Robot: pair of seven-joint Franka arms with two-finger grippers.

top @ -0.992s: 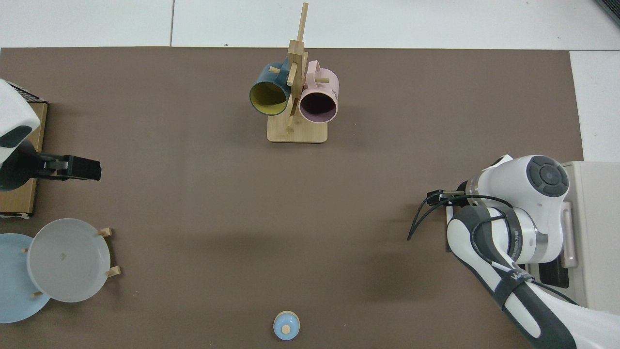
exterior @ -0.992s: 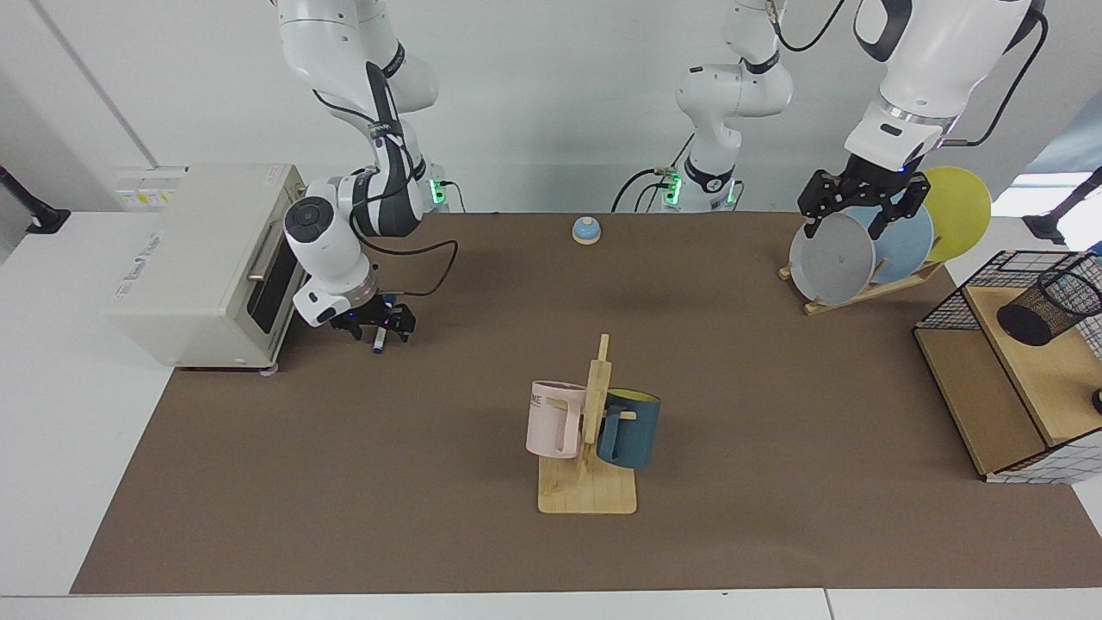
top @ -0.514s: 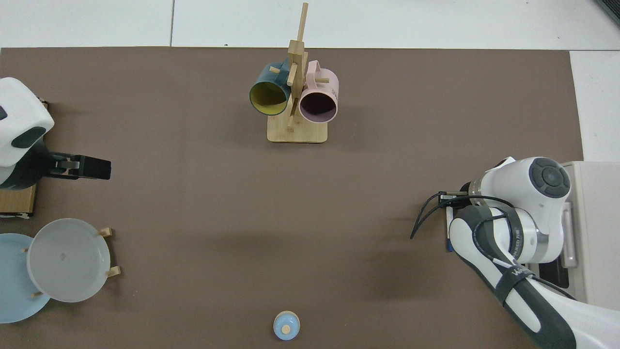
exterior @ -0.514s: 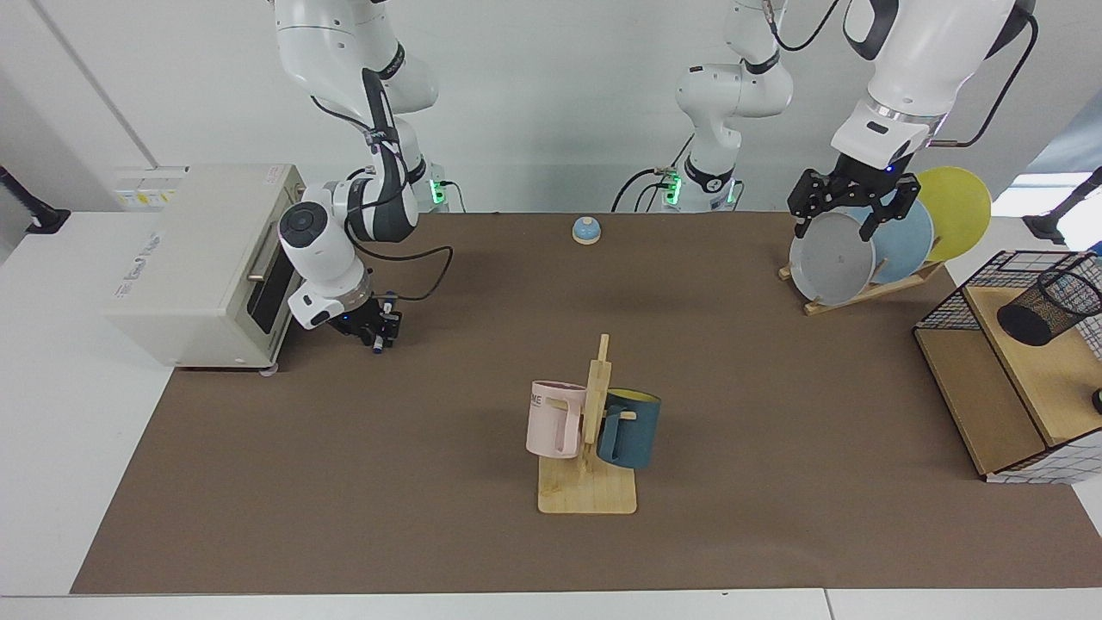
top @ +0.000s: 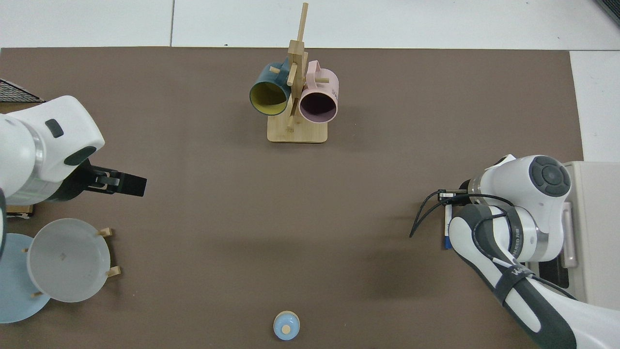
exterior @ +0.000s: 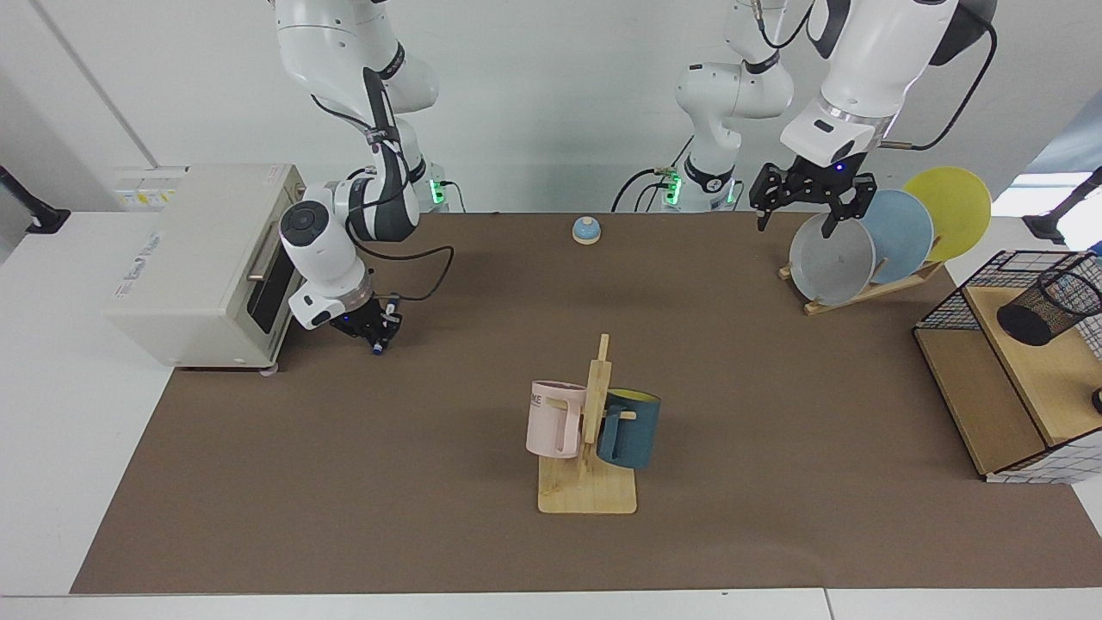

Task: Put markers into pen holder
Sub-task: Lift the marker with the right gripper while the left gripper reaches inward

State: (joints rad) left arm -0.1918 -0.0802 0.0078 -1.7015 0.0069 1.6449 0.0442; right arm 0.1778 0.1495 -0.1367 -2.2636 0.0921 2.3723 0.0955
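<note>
Marker (exterior: 380, 343) sits pinched in the right tool (exterior: 372, 331) beside the toaster oven (exterior: 202, 258), not yet lifted. Left tool (exterior: 805, 202), fingers spread, hovers far from that oven; the pen holder (exterior: 1049, 307) lies farther still.

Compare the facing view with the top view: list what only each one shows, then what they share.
Only the facing view shows the pen holder lying tilted in the wire basket and the yellow plate. Only the top view shows the mugs' open mouths in full. Both show the marker, the mug rack, the left gripper and the bell.
</note>
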